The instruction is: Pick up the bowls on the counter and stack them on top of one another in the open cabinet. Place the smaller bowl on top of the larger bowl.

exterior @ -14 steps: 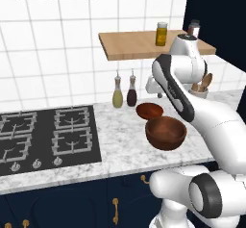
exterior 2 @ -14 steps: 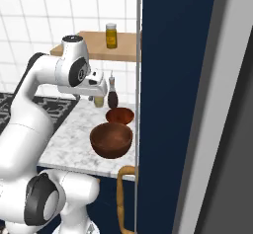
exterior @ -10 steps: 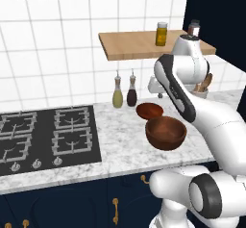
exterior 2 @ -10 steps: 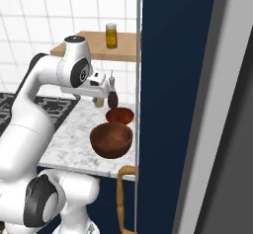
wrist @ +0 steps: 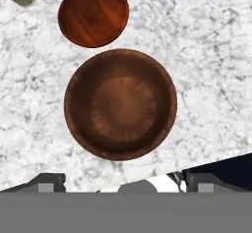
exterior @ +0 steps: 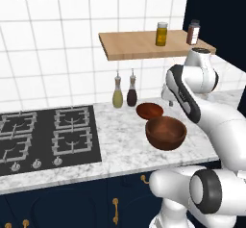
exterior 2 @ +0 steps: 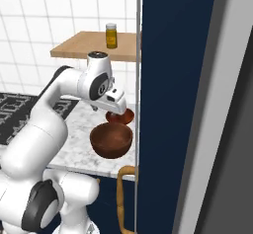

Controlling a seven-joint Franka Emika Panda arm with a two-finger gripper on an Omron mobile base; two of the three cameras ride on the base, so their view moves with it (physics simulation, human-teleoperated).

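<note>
Here we find the larger bowl (wrist: 121,110) sitting mouth-up at the centre of the hand view, on the marbled counter (wrist: 211,55), with the smaller bowl (wrist: 93,14) just beyond it toward the upper left of the frame, the two rims close but seemingly not touching. We judge both to be rigid and fairly light, with a glossy finish that could slip between narrow pads, so the sensible hold is a pinch across the rim wall, one finger inside and one outside, rather than any attempt to span the full width. In the left base view the larger bowl (exterior: 166,132) lies right of centre, and the smaller bowl (exterior: 150,110) sits just behind it. The gripper (exterior 2: 114,108) hangs above the bowls in the right base view, looking straight down on them; its fingertips (wrist: 47,184) at the bottom edge of the hand view stand wide apart and hold nothing. The tan shelf of the open cabinet (exterior: 139,46) waits in the upper part of the frame, carrying two jars but no bowl yet.
</note>
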